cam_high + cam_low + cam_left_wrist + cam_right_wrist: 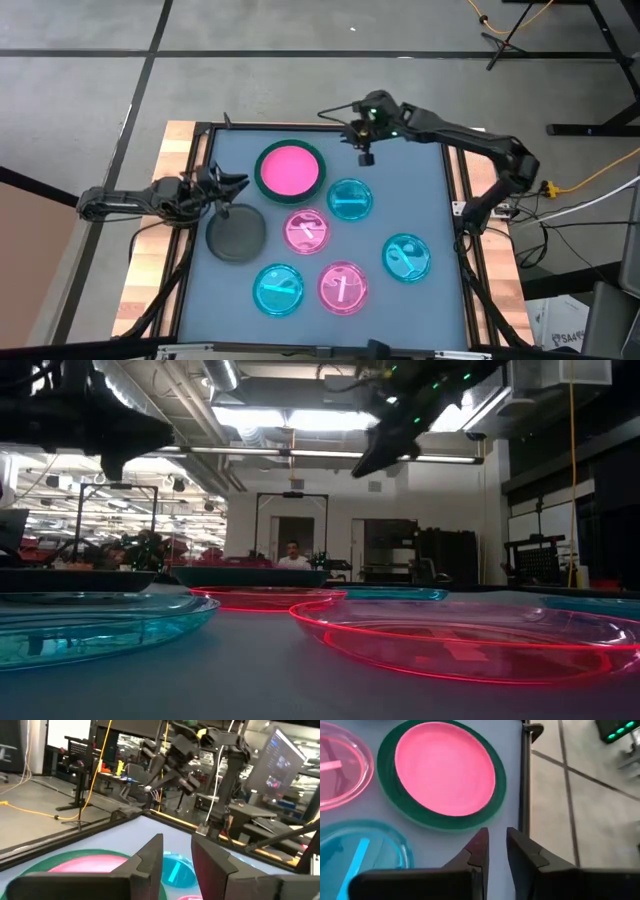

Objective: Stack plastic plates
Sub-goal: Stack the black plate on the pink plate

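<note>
The solid pink plate (291, 168) lies inside the larger dark green plate (264, 182) near the table's far edge. The dark grey plate (236, 236) lies flat at the left. Three translucent cyan plates (350, 200) (406, 257) (279, 290) and two translucent pink plates (307, 230) (343, 287) lie singly on the mat. My left gripper (232, 192) hovers over the grey plate's far rim, narrowly open and empty (177, 845). My right gripper (366, 155) hangs in the air beyond the far cyan plate (365, 850), narrowly open and empty (496, 837).
A raised dark frame (455, 200) borders the blue-grey mat, with wooden table edges (150, 260) outside it. Bare mat lies along the right side and the far right corner. A person (291, 555) sits far behind the table. Cables and stands are on the floor beyond the far edge.
</note>
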You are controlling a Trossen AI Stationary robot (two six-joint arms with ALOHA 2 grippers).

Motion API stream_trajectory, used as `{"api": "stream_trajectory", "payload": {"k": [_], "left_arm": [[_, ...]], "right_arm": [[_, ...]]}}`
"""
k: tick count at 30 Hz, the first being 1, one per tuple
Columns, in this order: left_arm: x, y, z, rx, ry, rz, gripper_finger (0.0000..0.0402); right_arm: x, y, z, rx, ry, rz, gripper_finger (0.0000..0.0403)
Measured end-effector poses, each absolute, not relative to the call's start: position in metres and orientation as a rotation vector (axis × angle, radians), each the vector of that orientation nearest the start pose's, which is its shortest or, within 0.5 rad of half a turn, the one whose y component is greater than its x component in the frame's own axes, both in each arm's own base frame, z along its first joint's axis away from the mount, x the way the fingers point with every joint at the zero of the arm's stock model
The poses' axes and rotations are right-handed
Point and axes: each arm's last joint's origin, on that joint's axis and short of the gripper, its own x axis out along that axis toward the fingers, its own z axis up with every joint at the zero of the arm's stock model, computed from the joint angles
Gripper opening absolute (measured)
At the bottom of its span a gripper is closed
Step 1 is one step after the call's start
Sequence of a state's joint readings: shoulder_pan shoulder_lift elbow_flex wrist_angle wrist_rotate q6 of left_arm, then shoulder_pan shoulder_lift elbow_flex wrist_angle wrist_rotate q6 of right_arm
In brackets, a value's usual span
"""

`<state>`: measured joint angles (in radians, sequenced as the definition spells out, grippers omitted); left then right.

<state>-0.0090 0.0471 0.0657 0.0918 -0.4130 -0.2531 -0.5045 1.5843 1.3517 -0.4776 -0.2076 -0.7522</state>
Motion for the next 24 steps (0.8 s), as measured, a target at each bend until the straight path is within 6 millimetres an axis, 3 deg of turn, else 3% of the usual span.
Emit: {"api": "stream_trajectory", "payload": {"k": [6,11,18,24], "left_arm": [[0.1,0.011,0.215,-0.268,-0.129,0.411,0.0094],[0.114,0.011,0.235,-0.248,-0.041,0.425,0.0094],[0.142,0.011,0.254,-0.241,0.218,0.453,0.0094],[0.156,0.009,0.266,-0.28,0.511,0.473,0.0094]], "right_arm": [[0.268,-0.144,0.309,-0.518,0.729,-0.095,0.0056],[0.238,-0.128,0.29,-0.511,0.704,-0.14,0.0056],[0.208,-0.111,0.263,-0.468,0.683,-0.17,0.0056],[0.193,-0.103,0.247,-0.46,0.696,-0.163,0.0056]]}}
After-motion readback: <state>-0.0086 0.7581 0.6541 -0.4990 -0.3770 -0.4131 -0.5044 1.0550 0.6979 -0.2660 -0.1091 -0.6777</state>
